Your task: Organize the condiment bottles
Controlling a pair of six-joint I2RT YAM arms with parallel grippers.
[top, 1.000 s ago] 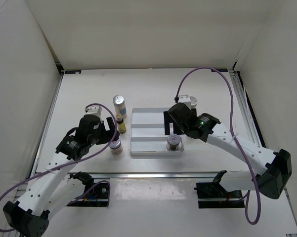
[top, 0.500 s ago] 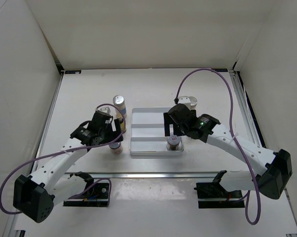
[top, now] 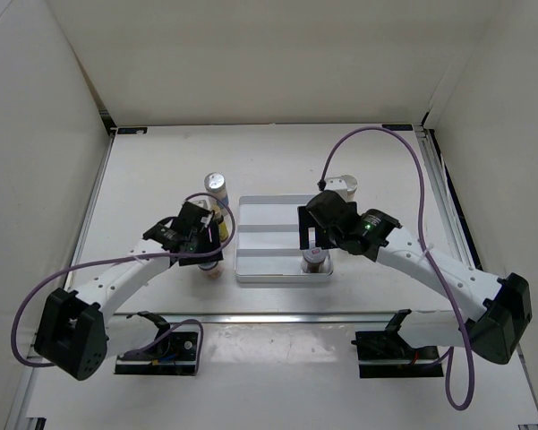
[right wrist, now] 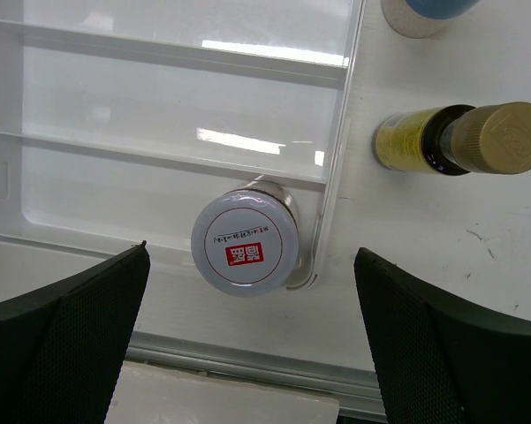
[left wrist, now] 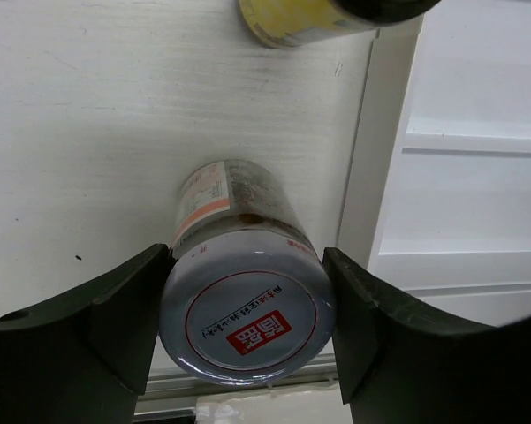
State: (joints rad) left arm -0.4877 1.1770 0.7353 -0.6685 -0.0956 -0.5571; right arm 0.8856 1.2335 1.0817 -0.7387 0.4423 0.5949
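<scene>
My left gripper (top: 209,258) (left wrist: 247,265) is shut on a short silver-lidded jar (left wrist: 246,320) that stands on the table just left of the white divided tray (top: 277,204). Both pads touch the lid. A tiny yellow bottle (top: 219,221) (left wrist: 309,18) and a tall white bottle (top: 216,185) stand beyond it. My right gripper (top: 311,242) (right wrist: 252,256) is open above a second silver-lidded jar (top: 315,261) (right wrist: 245,243), which stands in the tray's near right corner, apart from both fingers. Right of the tray are a yellow bottle (right wrist: 459,141) and a tall white bottle (top: 340,185) (right wrist: 424,13).
The tray (right wrist: 159,106) has two dividers, and its two far compartments hold nothing. A metal rail (top: 277,316) runs along the near table edge. White walls enclose the left, back and right sides.
My left gripper has moved down to the jar beside the tray and its fingers now stand on both sides of the lid. The right gripper has stayed over the jar in the tray.
</scene>
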